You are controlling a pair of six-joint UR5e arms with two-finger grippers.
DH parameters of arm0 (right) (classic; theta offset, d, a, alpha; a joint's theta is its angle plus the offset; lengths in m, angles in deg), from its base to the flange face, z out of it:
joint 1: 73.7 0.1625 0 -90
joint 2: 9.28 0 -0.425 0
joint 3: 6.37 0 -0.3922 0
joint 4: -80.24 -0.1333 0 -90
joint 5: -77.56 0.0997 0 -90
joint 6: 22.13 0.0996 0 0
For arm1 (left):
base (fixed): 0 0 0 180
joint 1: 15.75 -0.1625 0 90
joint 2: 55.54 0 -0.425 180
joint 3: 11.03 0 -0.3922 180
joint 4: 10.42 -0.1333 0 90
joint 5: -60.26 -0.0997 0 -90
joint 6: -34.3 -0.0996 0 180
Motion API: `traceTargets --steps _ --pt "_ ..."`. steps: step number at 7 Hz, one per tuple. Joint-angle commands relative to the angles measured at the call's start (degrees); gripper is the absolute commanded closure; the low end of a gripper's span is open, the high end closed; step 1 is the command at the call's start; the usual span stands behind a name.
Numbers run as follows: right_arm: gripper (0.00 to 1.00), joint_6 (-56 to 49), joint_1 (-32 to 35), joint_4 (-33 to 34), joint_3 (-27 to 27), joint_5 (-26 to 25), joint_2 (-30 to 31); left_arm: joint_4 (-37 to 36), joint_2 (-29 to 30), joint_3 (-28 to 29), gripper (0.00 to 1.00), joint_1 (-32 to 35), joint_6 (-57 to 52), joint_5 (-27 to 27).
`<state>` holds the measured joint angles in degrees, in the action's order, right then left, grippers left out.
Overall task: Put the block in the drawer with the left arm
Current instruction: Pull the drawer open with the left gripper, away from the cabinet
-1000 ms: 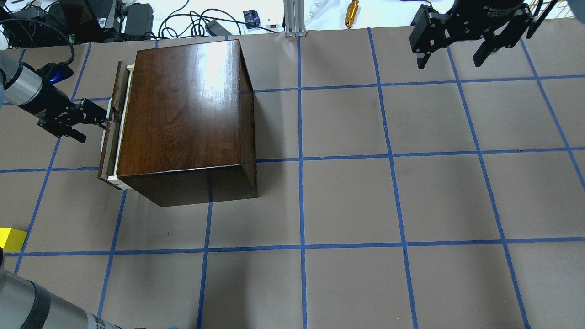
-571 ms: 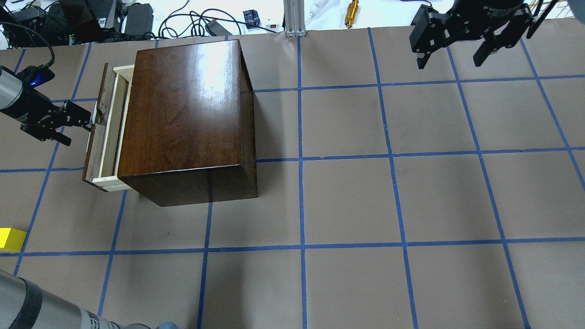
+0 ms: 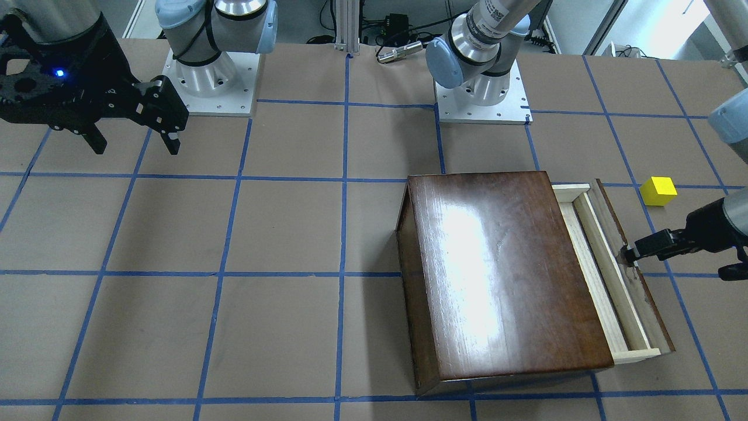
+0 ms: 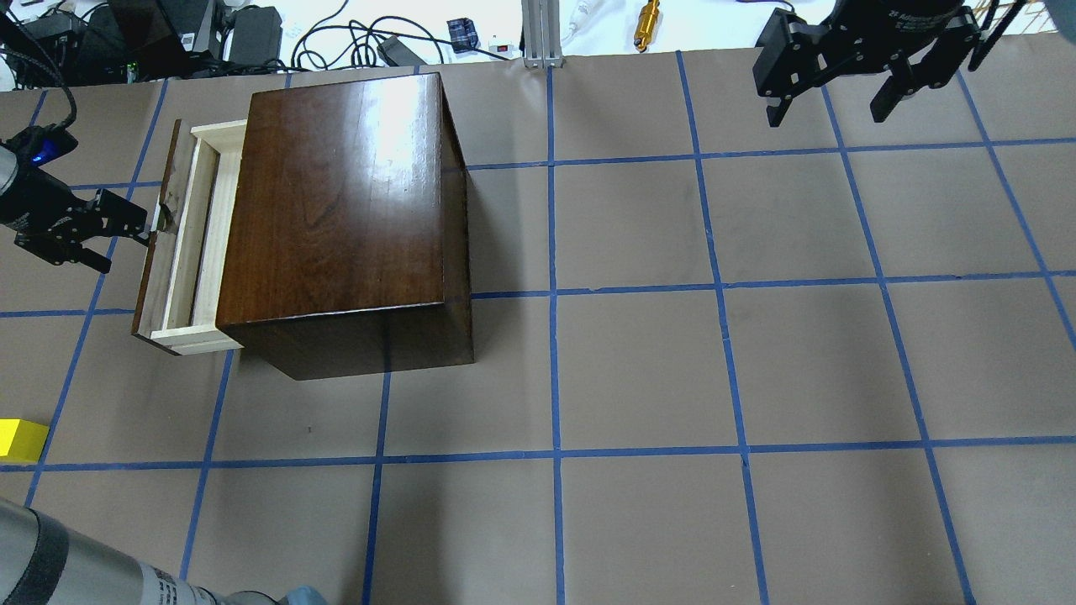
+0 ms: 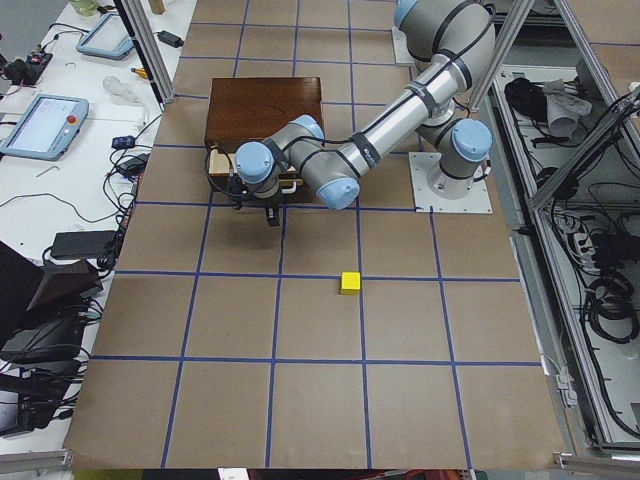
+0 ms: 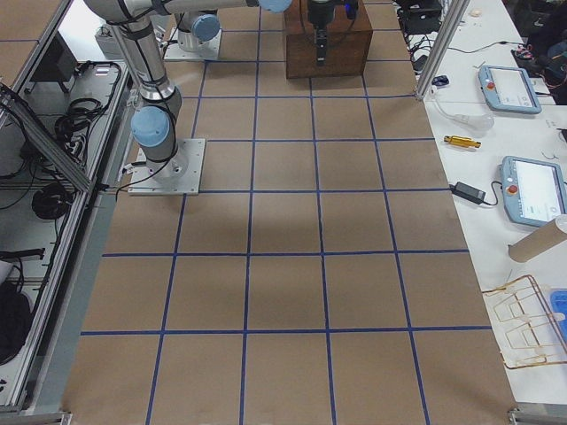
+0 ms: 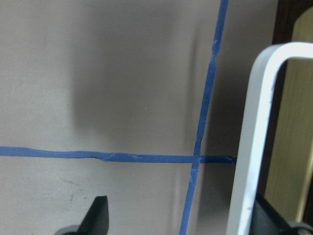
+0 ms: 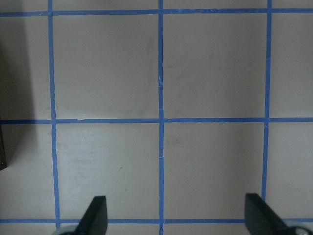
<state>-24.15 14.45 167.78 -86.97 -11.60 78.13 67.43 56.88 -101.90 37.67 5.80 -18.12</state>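
Papered table (image 4: 639,370) with blue tape grid. Dark glossy box (image 4: 336,202) on it, with its drawer (image 4: 189,244) drawn partly out. Left arm (image 5: 390,120) reaches to the drawer front. Left gripper (image 4: 124,245) is spread wide, one finger (image 7: 266,218) hooked at the white handle (image 7: 259,147). Right gripper (image 4: 828,109) is spread, holding nothing, raised well apart from the box. Yellow block (image 3: 658,190) lies on the table outside the drawer, near the left gripper.

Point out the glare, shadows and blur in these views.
Front-facing and overhead: a white glare patch washes out the grain on the glossy box. Left wrist: the drawer handle is close and soft-edged, and a broad dark shadow lies on the paper. Overhead: the block is cropped by the left edge.
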Motion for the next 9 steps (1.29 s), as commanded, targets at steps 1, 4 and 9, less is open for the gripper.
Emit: traceTargets --steps 1,4,9 --pt "0.00 0.0 0.0 0.0 0.0 0.0 -0.1 0.0 -0.6 0.1 0.00 -0.2 0.0 -0.5" --pt "0.00 0.0 -0.1 0.0 0.0 0.0 -0.1 1.3 -1.8 2.5 0.00 -1.1 -0.2 -2.8" --pt "0.00 0.0 0.0 0.0 0.0 0.0 -0.1 4.9 -6.4 0.5 0.00 -12.9 -35.9 -9.0"
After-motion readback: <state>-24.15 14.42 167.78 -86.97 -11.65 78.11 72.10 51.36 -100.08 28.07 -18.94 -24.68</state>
